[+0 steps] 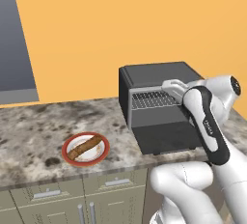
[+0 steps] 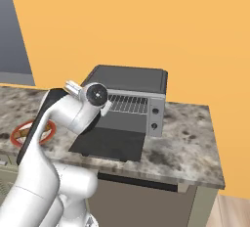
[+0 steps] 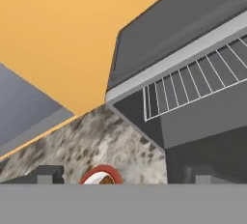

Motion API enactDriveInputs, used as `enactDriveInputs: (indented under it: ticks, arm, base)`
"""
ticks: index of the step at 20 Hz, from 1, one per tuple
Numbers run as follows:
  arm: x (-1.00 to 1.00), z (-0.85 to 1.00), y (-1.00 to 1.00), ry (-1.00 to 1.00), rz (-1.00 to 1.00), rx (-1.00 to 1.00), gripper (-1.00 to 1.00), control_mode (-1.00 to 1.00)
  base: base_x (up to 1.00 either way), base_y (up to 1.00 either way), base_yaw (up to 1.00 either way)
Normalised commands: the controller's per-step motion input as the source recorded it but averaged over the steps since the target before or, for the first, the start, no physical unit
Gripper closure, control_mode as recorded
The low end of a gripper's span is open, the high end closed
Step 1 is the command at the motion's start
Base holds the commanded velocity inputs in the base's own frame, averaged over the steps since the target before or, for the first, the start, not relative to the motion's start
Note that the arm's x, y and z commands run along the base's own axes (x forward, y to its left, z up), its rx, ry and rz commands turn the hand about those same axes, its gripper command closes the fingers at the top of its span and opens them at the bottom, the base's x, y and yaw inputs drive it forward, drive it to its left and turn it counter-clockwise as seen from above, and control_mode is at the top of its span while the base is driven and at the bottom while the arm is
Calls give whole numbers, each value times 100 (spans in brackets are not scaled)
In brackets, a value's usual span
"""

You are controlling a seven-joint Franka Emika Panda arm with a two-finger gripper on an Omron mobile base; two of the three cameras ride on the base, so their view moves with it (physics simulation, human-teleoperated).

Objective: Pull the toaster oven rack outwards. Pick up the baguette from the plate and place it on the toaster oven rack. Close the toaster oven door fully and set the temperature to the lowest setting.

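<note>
Arm's white lower body bulks nearest in both base views, elbow rising in front of the cabinet drawers (image 1: 72, 191) under the tabletop (image 1: 29, 136).

Pincer (image 3: 123, 175): in the hand view the two dark fingertips (image 3: 46, 174) stand far apart at the bottom edge, nothing between them. Released, holding nothing. The hand sits up at the front of the toaster oven (image 1: 154, 73), near its top edge, just before the cavity.

Toaster oven: dark box on the speckled tabletop against the orange wall (image 1: 120, 20). Toaster oven door (image 2: 110, 143) is dropped fully open, lying flat out toward the tabletop edge. Control strip with two small knobs (image 2: 156, 116) on the oven's right side.

Rack (image 3: 193, 85): silver wire grid, visible in the cavity mouth; its front edge reaches about to the silver frame. Whether it projects beyond the frame is hard to tell.

Plate (image 1: 85, 149): red rim, on the tabletop well to the left of the oven, near the front edge. Baguette (image 1: 86, 147) lies diagonally across it, brown, about spanning the plate.

Grey panel (image 1: 14, 39) at far left on the wall.
</note>
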Motion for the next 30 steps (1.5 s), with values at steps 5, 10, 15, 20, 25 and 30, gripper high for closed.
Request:
enactDriveInputs:
  ticks: [5, 10, 15, 20, 25, 30]
  arm:
    - [24, -1, -24, 43, 0, 2, -100, -100]
    - [14, -41, -2, -2, 0, 0, -100, -100]
    - [16, -69, 0, -13, 0, 0, -100, -100]
    - [26, -59, 0, -15, 0, 5, -100, -100]
    - [25, -32, 0, -8, 0, 17, -100, -100]
    - [13, 2, -4, 2, 0, 15, -100, -100]
  base:
    - [0, 0, 0]
    - [0, 0, 0]
    - [0, 0, 0]
    - [0, 0, 0]
    - [0, 0, 0]
    - [0, 0, 0]
